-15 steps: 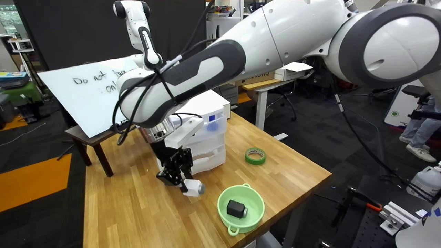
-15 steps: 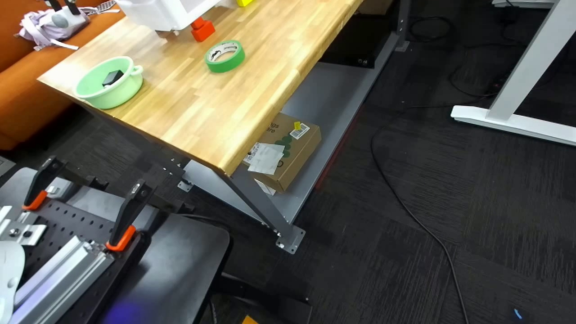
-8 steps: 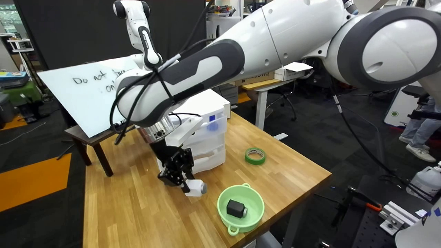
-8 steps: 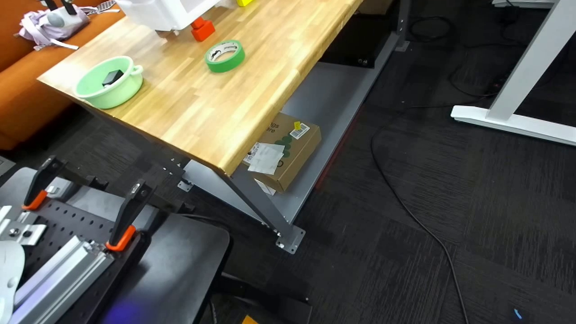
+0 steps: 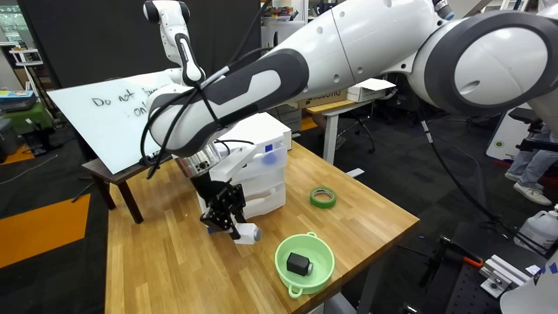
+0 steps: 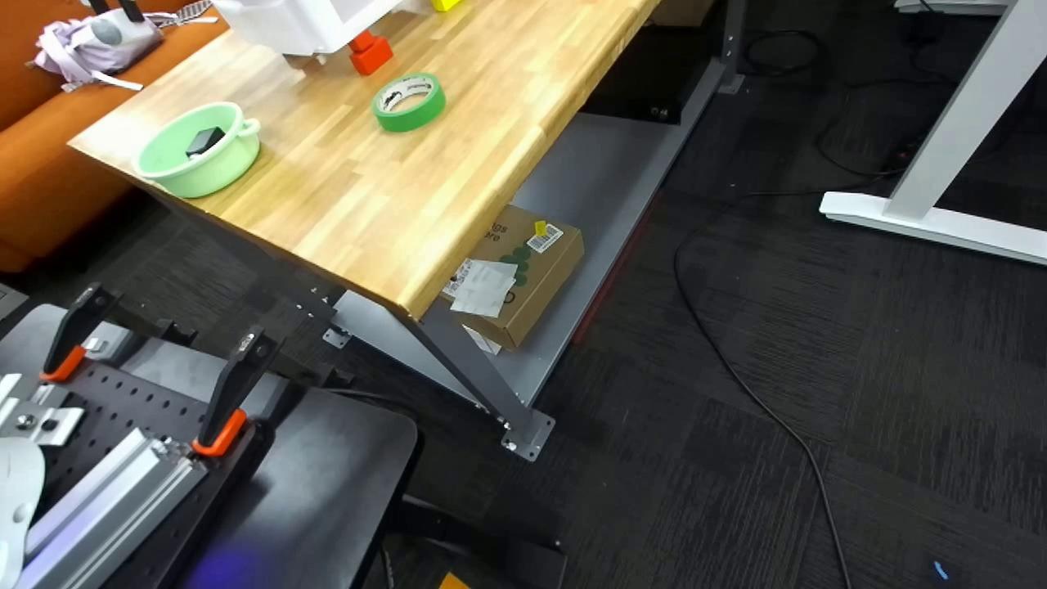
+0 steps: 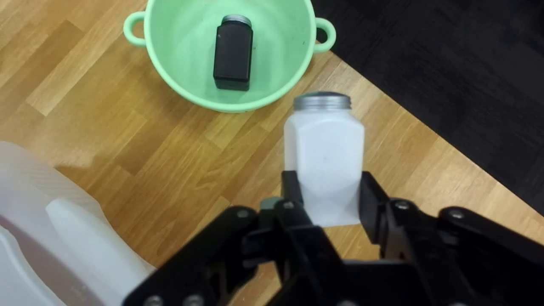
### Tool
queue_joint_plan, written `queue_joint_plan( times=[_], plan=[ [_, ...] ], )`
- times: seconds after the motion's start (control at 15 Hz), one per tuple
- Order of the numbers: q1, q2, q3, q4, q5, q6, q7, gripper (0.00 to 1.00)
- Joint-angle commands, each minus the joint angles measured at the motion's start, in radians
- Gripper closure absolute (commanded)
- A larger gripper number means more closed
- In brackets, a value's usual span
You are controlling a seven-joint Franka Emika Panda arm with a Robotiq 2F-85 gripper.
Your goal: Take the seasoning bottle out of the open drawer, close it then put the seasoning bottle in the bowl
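white bottle (image 7: 327,140) in the pincer (image 7: 329,187), apart from the bowl (image 7: 276,63)

the pincer is pinching the bottle low on its body, a finger (image 7: 292,187) against each side. the bottle is tipped well over, its grey lid (image 7: 322,102) pointing away from the pincer. it is off the bench (image 5: 174,270), near the bowl. in an exterior view it also shows at the top left corner, in front of a lilac bag (image 6: 94,60).

the bowl sits on the bench close to the edge, a handle (image 7: 128,29) on either side. in it a black jar (image 7: 233,53) lies on its side.

the cabinet (image 5: 257,131) stands behind the pincer in an exterior view. the arm (image 5: 331,48) and pincer cover part of the middle drawer (image 5: 263,182); i cannot tell whether it is fully closed. something blue (image 5: 269,158) shows through the drawer above (image 5: 280,161).

a roll of green tape (image 6: 409,123) lies flat on the bench, apart from bowl and cabinet; both exterior views show it. a red block (image 6: 372,57) rests near the cabinet. a bit of blue (image 5: 211,230) peeks out from behind the pincer; i cannot tell what it is.
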State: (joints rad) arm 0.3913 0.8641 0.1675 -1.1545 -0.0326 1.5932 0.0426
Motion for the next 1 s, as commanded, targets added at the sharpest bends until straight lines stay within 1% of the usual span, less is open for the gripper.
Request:
queue_joint_plan(
  times=[0.0, 0.33, 0.53, 0.67, 0.93],
  plan=[
    [-0.017, -0.053, -0.003, -0.061, 0.000, 0.039, -0.004, 0.88],
    [-0.042, -0.077, -0.010, -0.078, 0.008, 0.053, -0.005, 0.88],
    [-0.050, -0.097, -0.007, -0.110, 0.003, 0.072, -0.001, 0.88],
    [-0.043, -0.117, -0.009, -0.139, -0.001, 0.101, 0.019, 0.88],
    [-0.012, -0.193, 0.001, -0.238, -0.008, 0.178, 0.063, 0.88]
  ],
)
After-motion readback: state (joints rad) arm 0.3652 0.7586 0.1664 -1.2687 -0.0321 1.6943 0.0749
